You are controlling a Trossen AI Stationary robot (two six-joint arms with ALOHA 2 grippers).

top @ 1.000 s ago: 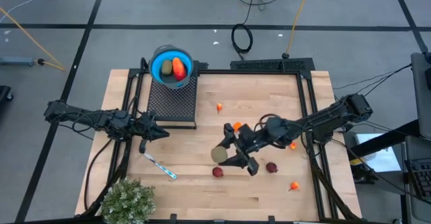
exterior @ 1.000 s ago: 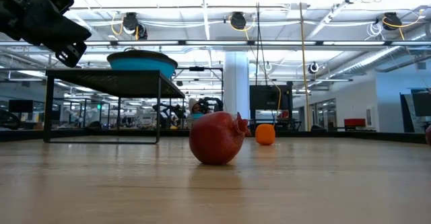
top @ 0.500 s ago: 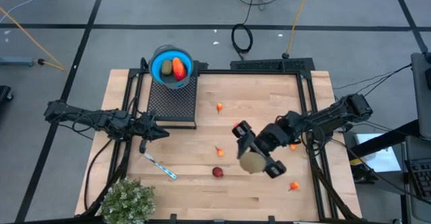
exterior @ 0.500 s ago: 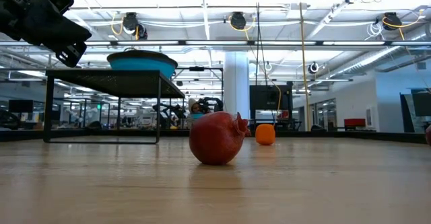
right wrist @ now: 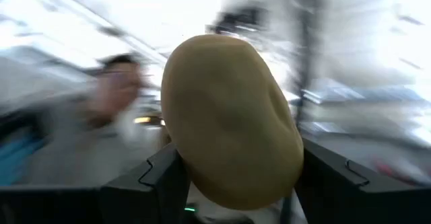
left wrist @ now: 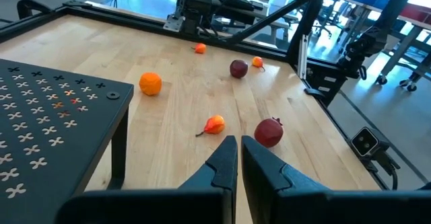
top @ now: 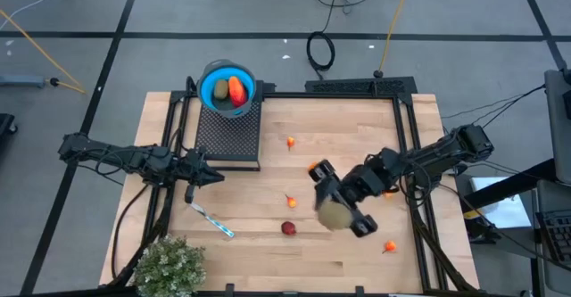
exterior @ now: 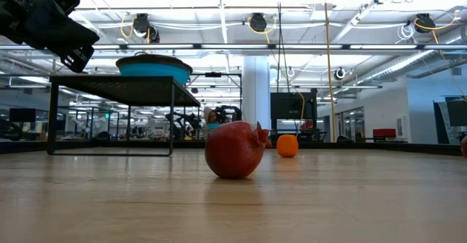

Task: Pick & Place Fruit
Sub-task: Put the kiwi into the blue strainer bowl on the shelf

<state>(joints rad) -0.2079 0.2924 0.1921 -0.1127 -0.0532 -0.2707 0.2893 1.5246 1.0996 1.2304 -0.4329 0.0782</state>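
High view puts my right gripper (top: pixel 337 210) at lower centre-right, clamped around an olive-brown fruit (top: pixel 334 214) lifted off the table, presumably bound for the blue bowl (top: pixel 227 88) at upper left. My left gripper (top: pixel 211 177) waits shut at left.

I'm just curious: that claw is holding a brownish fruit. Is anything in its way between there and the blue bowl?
Nothing visible blocks it. The right claw holds the olive fruit above the table, and only low pieces lie between: a red fruit and small orange ones. The bowl sits raised on a black stand, open on top.
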